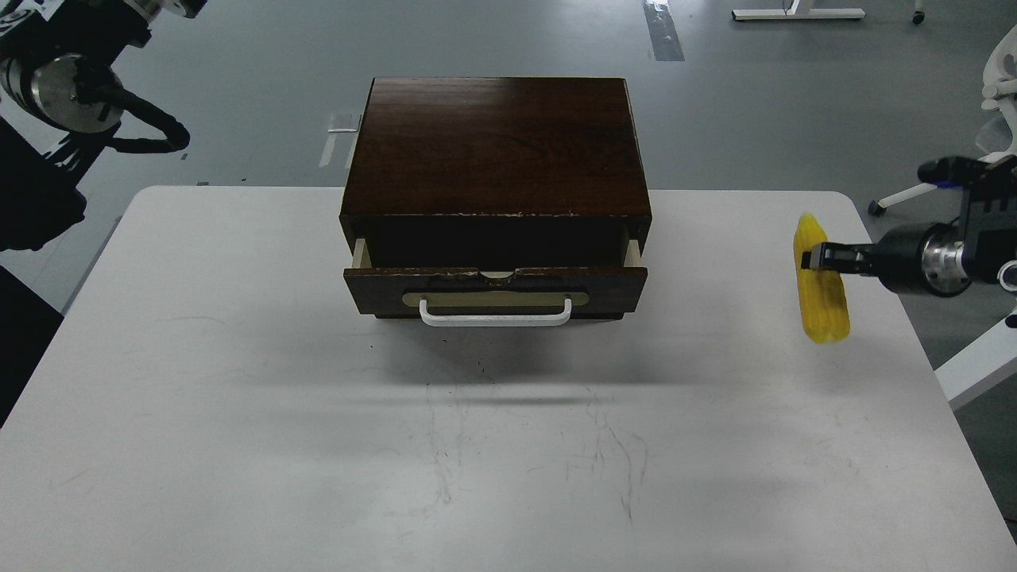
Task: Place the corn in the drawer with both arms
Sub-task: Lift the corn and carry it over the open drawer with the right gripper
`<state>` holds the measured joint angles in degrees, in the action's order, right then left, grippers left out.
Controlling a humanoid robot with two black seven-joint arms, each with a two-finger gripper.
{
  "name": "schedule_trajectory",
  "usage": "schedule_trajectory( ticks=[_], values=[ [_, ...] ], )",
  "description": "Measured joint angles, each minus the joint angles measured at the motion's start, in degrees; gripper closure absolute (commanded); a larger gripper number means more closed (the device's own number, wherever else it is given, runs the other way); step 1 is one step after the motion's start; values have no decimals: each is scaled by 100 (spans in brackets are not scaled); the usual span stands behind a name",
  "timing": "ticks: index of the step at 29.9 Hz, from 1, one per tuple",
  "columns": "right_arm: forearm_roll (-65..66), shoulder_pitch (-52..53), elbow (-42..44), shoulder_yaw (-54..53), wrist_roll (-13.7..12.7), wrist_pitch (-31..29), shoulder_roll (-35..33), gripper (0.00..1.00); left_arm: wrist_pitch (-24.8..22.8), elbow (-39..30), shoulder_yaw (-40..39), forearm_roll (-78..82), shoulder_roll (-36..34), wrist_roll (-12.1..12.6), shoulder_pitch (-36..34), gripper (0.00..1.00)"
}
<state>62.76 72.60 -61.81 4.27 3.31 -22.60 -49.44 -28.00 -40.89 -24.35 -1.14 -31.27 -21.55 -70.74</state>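
From the head view, my right hand (812,260) is clamped on the corn (821,280) at three o'clock above the counter (238,397), the drawer (496,290) stands partly open, my left hand is raised at the top left; dropping in remains.

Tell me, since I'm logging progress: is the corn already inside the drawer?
No, the corn is held by the right gripper over the table's right side, well apart from the open drawer.
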Motion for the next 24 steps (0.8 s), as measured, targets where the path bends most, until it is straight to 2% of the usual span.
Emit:
schedule_trajectory(
  ticks=[5, 10, 15, 21, 24],
  values=[
    [-2, 1511, -311, 2, 198, -276, 106, 88, 0, -7, 0, 1, -11, 4, -2, 2],
    [143, 2355, -552, 19, 294, -350, 813, 88, 1, -7, -7, 1, -23, 9, -7, 2],
    [836, 2789, -1028, 18, 368, -351, 1428, 88, 0, -11, -16, 1, -142, 7, -9, 2],
    [1960, 2894, -1615, 28, 657, -351, 1975, 87, 0, -23, -52, 1, -308, 2, 2, 2],
    [2683, 2834, -1729, 100, 908, -351, 2196, 87, 0, -24, -81, -4, -371, -3, 6, 2]
  ],
)
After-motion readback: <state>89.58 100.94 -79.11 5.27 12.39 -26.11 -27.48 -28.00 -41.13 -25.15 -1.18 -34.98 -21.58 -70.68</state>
